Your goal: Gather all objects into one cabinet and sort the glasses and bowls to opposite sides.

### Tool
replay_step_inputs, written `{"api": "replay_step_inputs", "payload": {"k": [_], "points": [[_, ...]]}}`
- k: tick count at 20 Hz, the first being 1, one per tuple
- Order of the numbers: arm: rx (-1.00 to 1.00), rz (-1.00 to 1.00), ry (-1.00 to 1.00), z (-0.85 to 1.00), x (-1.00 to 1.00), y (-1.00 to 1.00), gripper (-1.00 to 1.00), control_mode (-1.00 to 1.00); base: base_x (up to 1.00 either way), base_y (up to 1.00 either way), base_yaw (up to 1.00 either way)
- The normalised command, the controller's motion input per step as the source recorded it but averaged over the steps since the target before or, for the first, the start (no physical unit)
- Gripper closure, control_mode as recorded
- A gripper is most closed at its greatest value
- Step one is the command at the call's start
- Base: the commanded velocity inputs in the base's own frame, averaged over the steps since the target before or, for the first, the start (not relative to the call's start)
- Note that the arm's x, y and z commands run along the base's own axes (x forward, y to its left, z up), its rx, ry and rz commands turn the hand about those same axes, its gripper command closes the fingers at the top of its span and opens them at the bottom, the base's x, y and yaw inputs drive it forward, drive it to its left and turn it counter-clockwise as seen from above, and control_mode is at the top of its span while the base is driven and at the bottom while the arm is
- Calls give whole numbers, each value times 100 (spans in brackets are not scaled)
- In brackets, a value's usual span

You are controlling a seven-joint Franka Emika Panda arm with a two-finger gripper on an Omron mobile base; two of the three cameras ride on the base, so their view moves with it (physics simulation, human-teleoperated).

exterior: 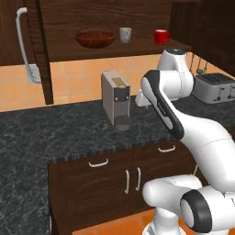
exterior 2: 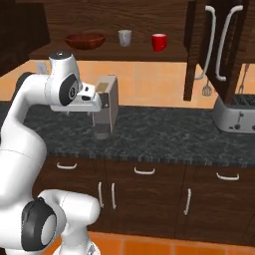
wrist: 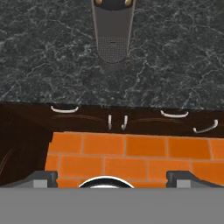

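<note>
Jaws spread wide and empty, hanging over the counter's [wrist: 175,52] front edge beside the coffee machine [exterior 2: 106,107].

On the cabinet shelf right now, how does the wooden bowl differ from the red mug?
The wooden bowl is wide, shallow and reddish-brown; the red mug is narrow, taller for its width and glossy red. The bowl sits toward the shelf's left end, the mug toward its right, with a grey mug between them. The mug has a handle, the bowl none. Both stand upright on the same shelf.

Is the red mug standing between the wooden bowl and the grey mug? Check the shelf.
No: the grey mug stands between the wooden bowl and the red mug.
</note>
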Motion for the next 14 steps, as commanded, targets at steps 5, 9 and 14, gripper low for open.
{"api": "replay_step_inputs", "payload": {"k": [5,9,14], "points": [[0,0,0,0,0,0,-100,100,-5,-4,-16],[0,0,0,0,0,0,-100,100,-65,-20,-23],[0,0,0,0,0,0,-100,100,-61,-14,-12]]}}
